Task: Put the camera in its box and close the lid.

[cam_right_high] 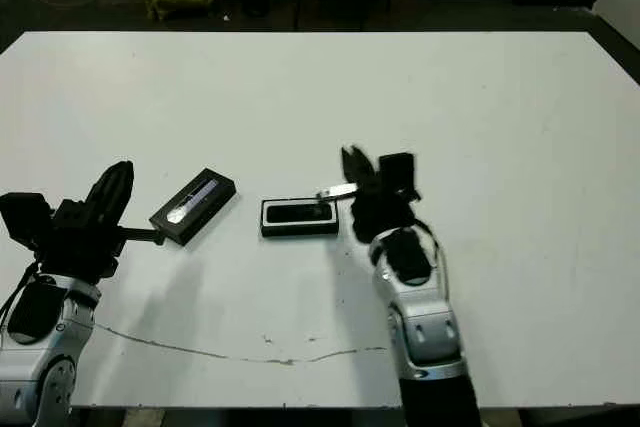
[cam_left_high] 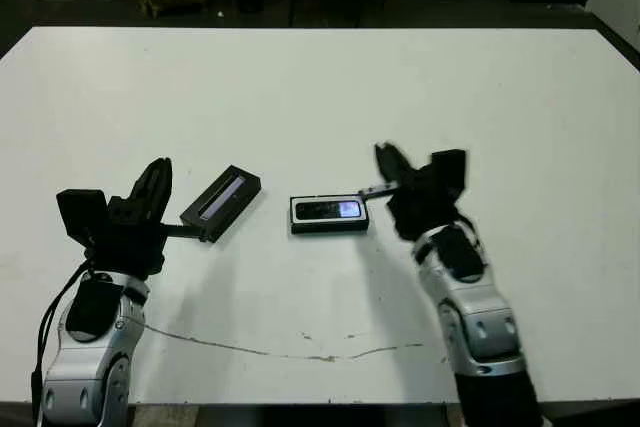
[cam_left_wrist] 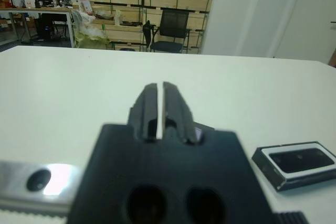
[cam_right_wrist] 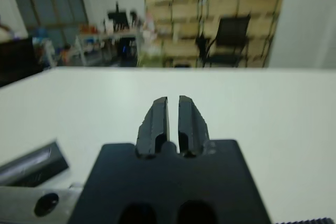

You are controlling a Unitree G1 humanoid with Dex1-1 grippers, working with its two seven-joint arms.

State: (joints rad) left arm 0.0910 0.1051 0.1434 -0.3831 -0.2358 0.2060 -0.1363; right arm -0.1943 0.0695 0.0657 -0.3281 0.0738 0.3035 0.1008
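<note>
**One step left: the lid is not yet on the box**

One slim black bar-shaped camera (cam_left_high: 329,210) already lies inside the small shallow black tray with white lining, the box (cam_left_high: 298,217), which sits flat on the white table (cam_left_high: 320,87) near the middle of its width and towards the front edge. The left wrist view shows the dark bar framed all round by the white lining, so it looks properly seated. The flat black rectangular lid with a pale grey-lilac stripe (cam_left_high: 221,202) rests on the table beside the box, on its left, apart from it and turned at an angle.

The left gripper (cam_left_high: 155,187) sits just beside the lid's near end, its two black fingers pressed close together with only a thin gap, holding nothing. The right gripper (cam_left_high: 392,167) is just beside the right end of the box, its fingers likewise nearly closed and empty.

By my reading, placing the camera is done and closing the lid is the step in hand. The next move calls for the left gripper to widen, take the lid by its long edges, square it to the box and lower it flat. The right gripper could steady the box so it does not slide.
</note>
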